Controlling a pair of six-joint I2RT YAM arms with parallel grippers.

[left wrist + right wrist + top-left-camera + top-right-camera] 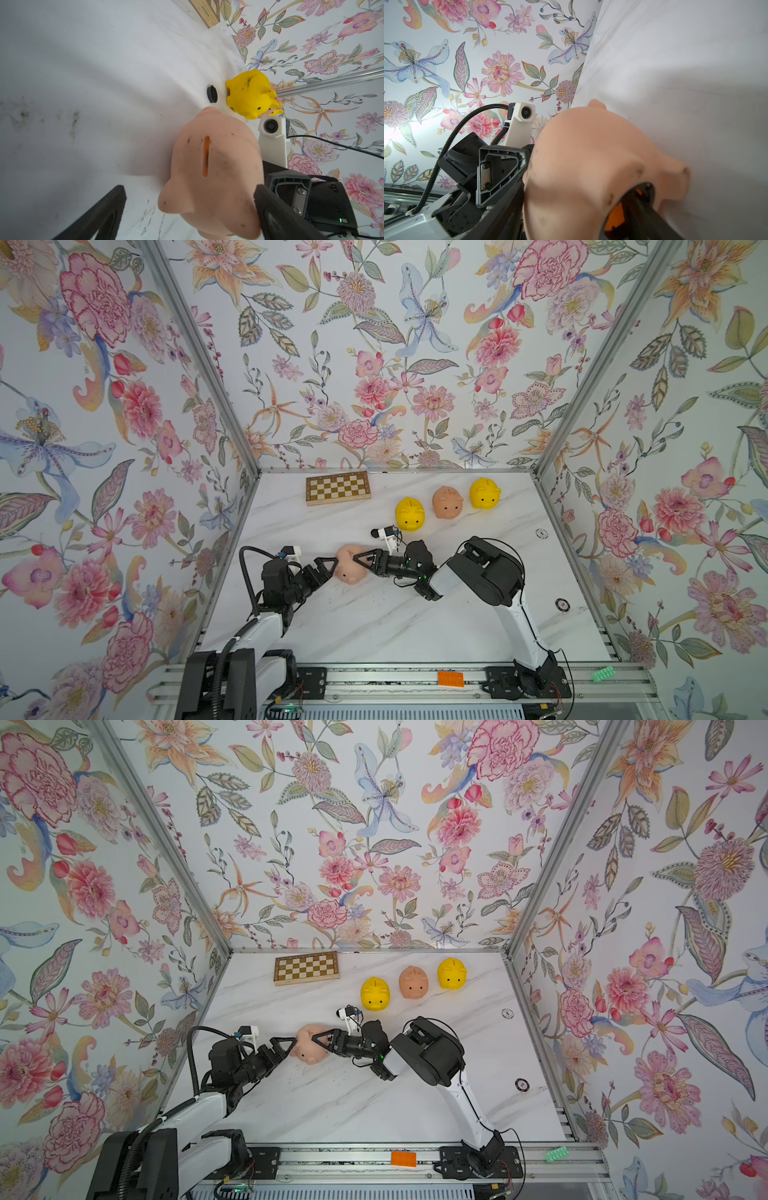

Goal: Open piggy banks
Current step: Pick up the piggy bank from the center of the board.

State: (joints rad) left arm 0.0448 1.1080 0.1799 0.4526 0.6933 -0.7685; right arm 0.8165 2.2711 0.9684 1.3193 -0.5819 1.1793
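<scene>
A pink piggy bank [348, 570] lies on its side on the marble table [374, 626], between both grippers. Its coin slot [205, 155] faces my left gripper [190, 197], which is open: one finger touches the pig's flank and the other stands clear. My right gripper [577, 207] is part open on this pig, with one finger inside the round belly hole [636, 204] and the other against the outside. A loose black plug [212, 94] lies on the table. At the back stand a yellow piggy bank [409, 513], another pink one [447, 502] and another yellow one [484, 493].
A chessboard [337, 487] lies at the back left by the wall. Two small round discs [541, 533] [562, 605] sit near the right wall. An orange block [451, 679] and a green piece [603, 674] rest on the front rail. Floral walls close three sides.
</scene>
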